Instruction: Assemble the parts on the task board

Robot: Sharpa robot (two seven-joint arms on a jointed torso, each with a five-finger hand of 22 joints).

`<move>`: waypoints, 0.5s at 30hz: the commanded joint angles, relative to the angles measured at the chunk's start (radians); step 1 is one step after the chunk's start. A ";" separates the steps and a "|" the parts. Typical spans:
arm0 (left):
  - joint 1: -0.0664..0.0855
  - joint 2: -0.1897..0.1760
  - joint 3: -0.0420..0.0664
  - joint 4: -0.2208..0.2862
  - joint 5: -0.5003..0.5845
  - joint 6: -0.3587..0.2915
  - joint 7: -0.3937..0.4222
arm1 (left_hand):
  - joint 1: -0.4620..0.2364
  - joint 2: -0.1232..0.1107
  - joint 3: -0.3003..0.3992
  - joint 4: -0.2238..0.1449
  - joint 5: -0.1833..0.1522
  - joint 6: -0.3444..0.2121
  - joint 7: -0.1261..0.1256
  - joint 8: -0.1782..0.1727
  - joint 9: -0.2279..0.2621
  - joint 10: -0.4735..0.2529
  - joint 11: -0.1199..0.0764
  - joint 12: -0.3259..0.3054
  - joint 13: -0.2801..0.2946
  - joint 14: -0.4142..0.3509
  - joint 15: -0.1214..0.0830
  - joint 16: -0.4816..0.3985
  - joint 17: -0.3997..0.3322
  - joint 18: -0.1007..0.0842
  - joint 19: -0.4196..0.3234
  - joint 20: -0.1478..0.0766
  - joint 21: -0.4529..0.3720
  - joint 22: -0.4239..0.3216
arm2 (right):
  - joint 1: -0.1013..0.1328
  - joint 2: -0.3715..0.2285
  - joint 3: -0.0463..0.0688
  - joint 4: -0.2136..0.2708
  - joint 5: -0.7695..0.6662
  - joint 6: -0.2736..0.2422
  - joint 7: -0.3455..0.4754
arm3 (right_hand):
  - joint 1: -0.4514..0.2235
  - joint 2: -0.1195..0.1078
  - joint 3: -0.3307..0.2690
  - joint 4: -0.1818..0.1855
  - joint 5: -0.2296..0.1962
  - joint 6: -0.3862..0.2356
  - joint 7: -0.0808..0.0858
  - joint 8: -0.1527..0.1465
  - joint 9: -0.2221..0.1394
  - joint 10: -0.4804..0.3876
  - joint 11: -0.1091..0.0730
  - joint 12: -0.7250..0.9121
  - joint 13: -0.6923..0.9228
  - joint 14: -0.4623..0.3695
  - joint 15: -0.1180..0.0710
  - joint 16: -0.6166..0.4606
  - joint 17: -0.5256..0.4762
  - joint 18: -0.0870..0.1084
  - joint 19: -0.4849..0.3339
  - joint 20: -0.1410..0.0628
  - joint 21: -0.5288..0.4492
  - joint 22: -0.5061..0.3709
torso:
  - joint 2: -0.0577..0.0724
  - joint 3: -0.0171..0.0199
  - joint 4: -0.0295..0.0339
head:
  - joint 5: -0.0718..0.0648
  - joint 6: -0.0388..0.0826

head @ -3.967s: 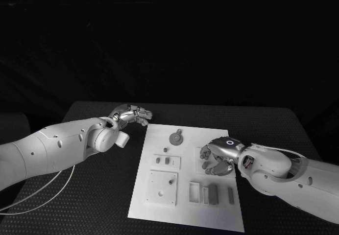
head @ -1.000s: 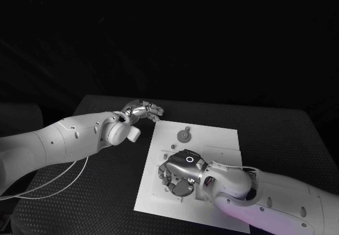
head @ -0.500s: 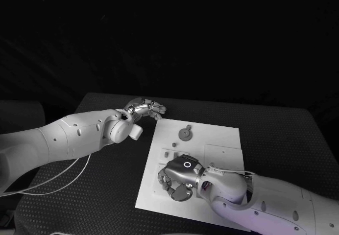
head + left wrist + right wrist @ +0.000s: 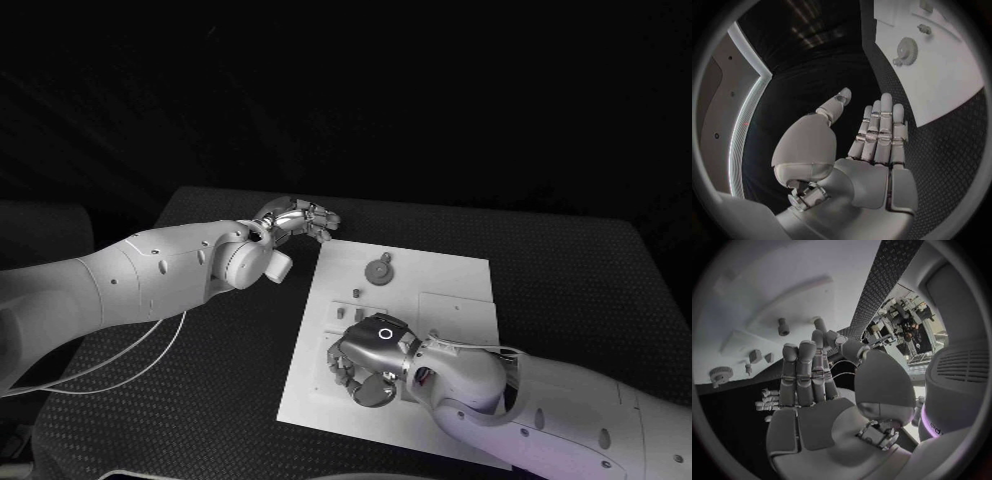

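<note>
Board [image 4: 433,300] lying flat mid-bench [image 4: 577,270]; small gear [image 4: 379,272] sitting near its far end, couple of tiny pegs [image 4: 346,312] just below that, all apart from each other; same gear [image 4: 906,50] visible from the left wrist too, well clear of that hand. Left hand [image 4: 296,222] hanging just off the board's far left corner, over the bare bench, touching nothing; fingers [image 4: 879,125] straight and held side by side, thumb angled away, nothing in them. Right hand [image 4: 368,362] down low over the near part of the board, palm facing it; fingers [image 4: 807,372] curled down and in and close together, empty; can't tell whether touching the board or hovering.
</note>
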 commanded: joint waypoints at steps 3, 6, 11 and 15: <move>0.001 0.001 0.001 0.002 0.005 0.016 0.010 | -0.002 0.009 -0.007 -0.001 -0.001 -0.006 0.002 0.003 -0.001 0.005 0.001 0.001 0.000 0.005 0.001 -0.005 0.002 0.011 0.005 -0.002 -0.003 0.002 | -0.002 -0.004 -0.002 -0.006 -0.028 0.013 -0.006 | 0.008 0.005 0.006 -0.002 0.007 0.015 -0.008 0.016 0.030 0.003 -0.001 0.001 0.002 0.005 -0.004 0.003 0.001 0.021 0.004 -0.001 0.007 0.001 | 0.000 -0.0003 -0.0005 | 0.000 0.001; 0.001 0.001 0.001 0.003 0.005 0.016 0.010 | -0.002 0.009 -0.007 -0.001 -0.001 -0.006 0.002 0.003 -0.001 0.005 0.001 0.001 0.000 0.005 0.001 -0.005 0.002 0.011 0.005 -0.002 -0.003 0.002 | -0.002 -0.003 -0.002 -0.008 -0.029 0.011 -0.007 | 0.008 0.005 0.006 -0.002 0.007 0.015 -0.008 0.016 0.030 0.003 -0.001 0.001 0.002 0.005 -0.004 0.003 0.001 0.021 0.004 -0.002 0.007 0.001 | 0.000 -0.0004 -0.0006 | 0.000 0.002; 0.001 0.001 0.001 0.003 0.005 0.016 0.010 | -0.003 0.009 -0.007 -0.001 -0.001 -0.007 0.003 0.003 -0.001 0.005 0.001 0.001 0.000 0.005 0.001 -0.006 0.002 0.011 0.005 -0.002 -0.003 0.002 | -0.002 -0.006 -0.001 -0.006 -0.036 0.005 -0.011 | 0.009 0.005 0.007 -0.003 0.007 0.015 -0.008 0.016 0.030 0.003 -0.001 0.001 0.002 0.006 -0.004 0.003 0.001 0.021 0.004 -0.002 0.007 0.001 | 0.000 -0.0003 0.0001 | -0.001 0.002; 0.000 0.001 0.001 0.003 0.005 0.017 0.010 | -0.003 0.010 -0.007 -0.001 -0.001 -0.007 0.003 0.003 -0.001 0.005 0.001 0.001 0.000 0.005 0.001 -0.006 0.002 0.011 0.005 -0.002 -0.004 0.002 | -0.002 -0.012 -0.001 -0.002 -0.038 0.001 -0.012 | 0.009 0.005 0.007 -0.003 0.007 0.015 -0.008 0.016 0.031 0.003 -0.001 0.001 0.003 0.006 -0.004 0.003 0.002 0.021 0.004 -0.002 0.007 0.001 | -0.001 -0.0007 -0.0001 | -0.002 0.002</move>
